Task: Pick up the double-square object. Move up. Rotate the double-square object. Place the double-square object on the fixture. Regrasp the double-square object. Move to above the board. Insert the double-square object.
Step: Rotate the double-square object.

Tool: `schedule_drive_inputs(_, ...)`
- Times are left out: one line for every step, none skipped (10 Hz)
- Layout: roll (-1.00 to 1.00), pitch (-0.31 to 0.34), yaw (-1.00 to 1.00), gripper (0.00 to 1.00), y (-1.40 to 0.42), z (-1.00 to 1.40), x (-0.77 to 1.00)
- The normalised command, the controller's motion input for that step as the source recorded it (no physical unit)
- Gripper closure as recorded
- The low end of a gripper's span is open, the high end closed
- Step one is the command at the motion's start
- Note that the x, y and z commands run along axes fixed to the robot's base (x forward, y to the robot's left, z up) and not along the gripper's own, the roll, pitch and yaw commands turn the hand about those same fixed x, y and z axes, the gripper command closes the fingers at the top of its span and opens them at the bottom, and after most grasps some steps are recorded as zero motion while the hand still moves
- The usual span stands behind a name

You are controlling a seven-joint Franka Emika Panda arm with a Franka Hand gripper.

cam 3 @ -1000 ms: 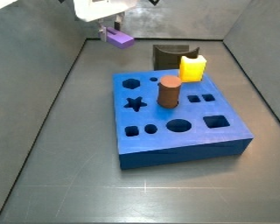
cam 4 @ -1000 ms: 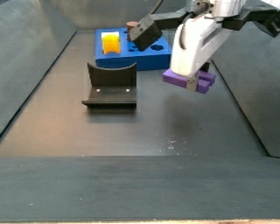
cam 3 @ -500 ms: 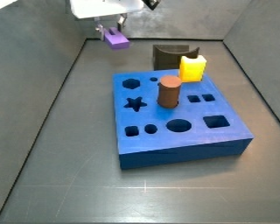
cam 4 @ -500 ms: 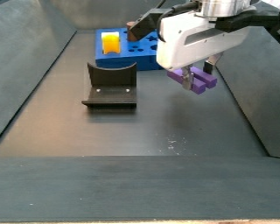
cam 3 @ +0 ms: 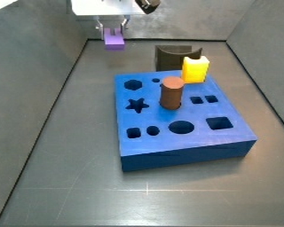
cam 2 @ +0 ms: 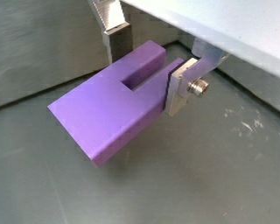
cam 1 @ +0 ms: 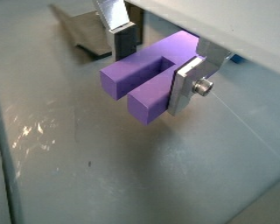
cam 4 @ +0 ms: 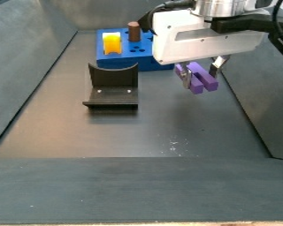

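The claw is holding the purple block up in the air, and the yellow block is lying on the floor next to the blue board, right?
Not quite. The claw does hold the purple block in the air, but the yellow block isn't on the floor: a side view shows it standing on the blue board, at a back corner.

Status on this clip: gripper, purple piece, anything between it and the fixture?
Gripper shut on the double-square object, held above the floor. Fixture empty, off to one side. Nothing between them; board carries yellow block and brown cylinder.

The gripper (cam 4: 200,74) hangs in the air, fingers (cam 1: 185,84) clamped on the block (cam 1: 145,79), wrist level.
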Motion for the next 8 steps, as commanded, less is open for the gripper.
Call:
schedule_drive_inputs(-0.04,-0.018,-0.84,1.0,0.01,0.03,-0.03)
schedule_drive_inputs(-0.04,-0.018,-0.6,1.0,0.01,0.03,-0.03)
schedule_drive_inputs(-0.04,-0.018,-0.41,1.0,0.01,0.03,-0.03)
schedule_drive_inputs(-0.04,-0.018,-0.24,1.0,0.01,0.03,-0.03)
schedule_drive_inputs(0.0,0.0,0.0,1.0,0.0,-1.0,0.0)
schedule_drive_inputs(0.0,-0.007,0.04,1.0,0.0,-1.0,0.01)
schedule_drive_inputs(-0.01,-0.027,0.04,1.0,0.0,-1.0,0.05)
schedule_drive_inputs(-0.02,-0.033,0.04,1.0,0.0,-0.94,0.05)
